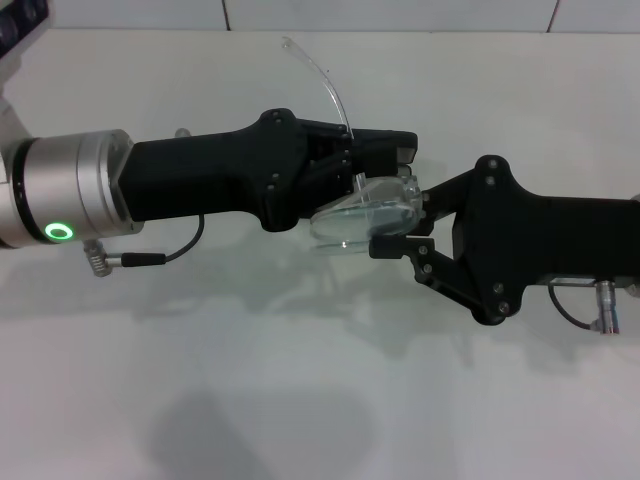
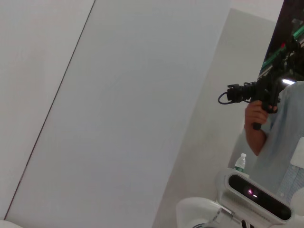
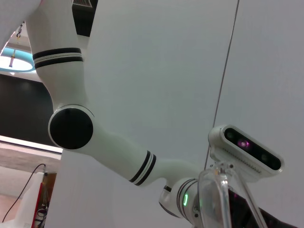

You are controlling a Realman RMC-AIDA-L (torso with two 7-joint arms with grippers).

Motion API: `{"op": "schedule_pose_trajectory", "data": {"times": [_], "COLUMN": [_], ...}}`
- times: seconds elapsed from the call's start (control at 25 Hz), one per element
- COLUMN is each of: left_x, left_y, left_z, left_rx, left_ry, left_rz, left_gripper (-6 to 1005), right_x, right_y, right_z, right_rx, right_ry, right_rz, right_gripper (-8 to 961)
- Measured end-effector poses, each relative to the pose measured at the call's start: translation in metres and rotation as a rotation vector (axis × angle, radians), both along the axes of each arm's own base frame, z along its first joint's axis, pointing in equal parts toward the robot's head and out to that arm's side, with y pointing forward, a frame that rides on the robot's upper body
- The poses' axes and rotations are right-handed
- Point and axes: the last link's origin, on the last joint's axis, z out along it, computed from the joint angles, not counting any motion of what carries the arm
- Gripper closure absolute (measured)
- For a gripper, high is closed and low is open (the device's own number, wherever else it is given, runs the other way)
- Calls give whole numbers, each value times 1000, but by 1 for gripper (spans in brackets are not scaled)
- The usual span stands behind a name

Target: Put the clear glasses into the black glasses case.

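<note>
The clear glasses [image 1: 362, 210] hang in the air above the white table, between my two grippers, with one thin clear arm curving up and away from them. My left gripper [image 1: 398, 172] reaches in from the left and is shut on the frame beside the lens. My right gripper [image 1: 406, 220] comes from the right with one finger above the lens and one below, both pressed against its rim. In the right wrist view the clear glasses [image 3: 214, 199] show close up, in front of the left arm. The black glasses case is out of view.
The white table [image 1: 300, 380] spreads below both arms, with a wall behind it. The left wrist view shows the right wrist's camera [image 2: 259, 198], a person holding a camera [image 2: 259, 92] and a water bottle [image 2: 241, 163] beyond it.
</note>
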Motion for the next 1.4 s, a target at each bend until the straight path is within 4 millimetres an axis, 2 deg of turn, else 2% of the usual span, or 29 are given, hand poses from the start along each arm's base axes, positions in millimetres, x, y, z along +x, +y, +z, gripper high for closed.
{"op": "schedule_pose_trajectory", "data": {"times": [0.56, 0.76, 1.04, 1.24, 1.32, 1.4], "left_x": [0, 1, -9, -30, -42, -45], "left_y": [0, 1, 5, 8, 8, 8], "left_z": [-4, 1, 25, 45, 48, 47], "left_rx": [-69, -50, 103, 277, 337, 349], "left_ry": [41, 14, -87, -152, -173, -175], "left_rz": [21, 29, 69, 133, 179, 189], "left_gripper": [954, 953, 954, 954, 954, 954], "right_x": [-2, -2, -2, -4, -4, -6], "right_y": [1, 1, 0, -7, -12, -17], "right_z": [1, 1, 2, 9, 14, 19], "right_rx": [6, 6, 3, 7, 7, -4], "right_ry": [11, 12, 14, 85, 131, 164], "right_rz": [0, 1, 1, 32, 59, 86], "right_gripper": [897, 897, 897, 897, 897, 897]}}
